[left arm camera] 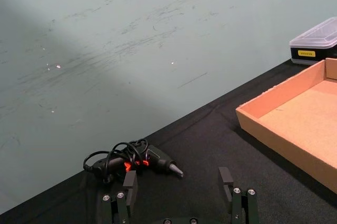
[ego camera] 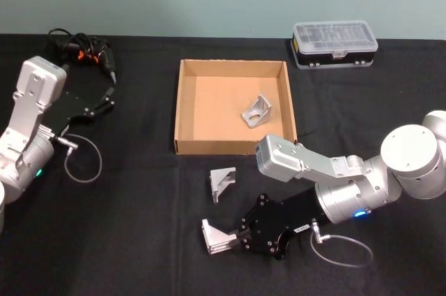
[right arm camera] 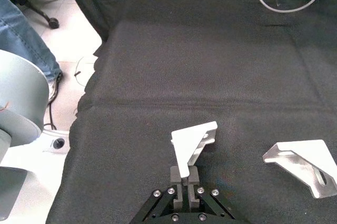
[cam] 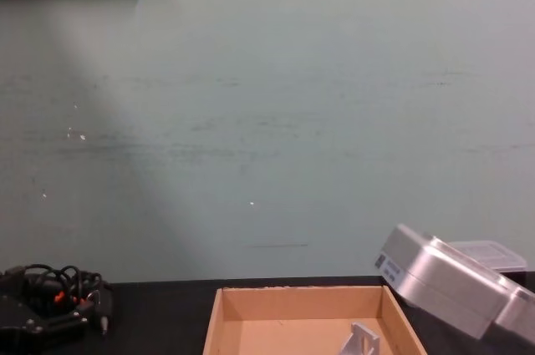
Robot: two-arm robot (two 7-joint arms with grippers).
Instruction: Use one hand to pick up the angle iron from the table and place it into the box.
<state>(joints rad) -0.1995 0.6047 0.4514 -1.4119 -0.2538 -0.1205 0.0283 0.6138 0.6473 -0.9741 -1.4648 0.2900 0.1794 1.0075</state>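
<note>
1. Right hand: clenched on one flat plate of an angle iron near the front edge of the tabletop. In the right wrist view, both fingers press the plate's lower edge, which hides it. It cannot be determined whether the part rests on the cloth or is lifted clear of it.

2. Second angle iron: lies loose on the tabletop, between the held part and the front wall of the box, touching neither.

3. Third angle iron: lies inside the box, toward its right wall. The chest view cuts off its lower portion.

4. Left hand: released, with its fingers spread apart. It hangs at the left of the tabletop, well apart from the box and near a corded power tool.

5. Black case with clear lid: stands behind the box at its right. In the chest view the right arm covers most of it.

6. Markings: the yellow label on the case front in the left wrist view, the small white tag on the right hand and the sticker on the right arm housing in the chest view are all illegible.
</note>
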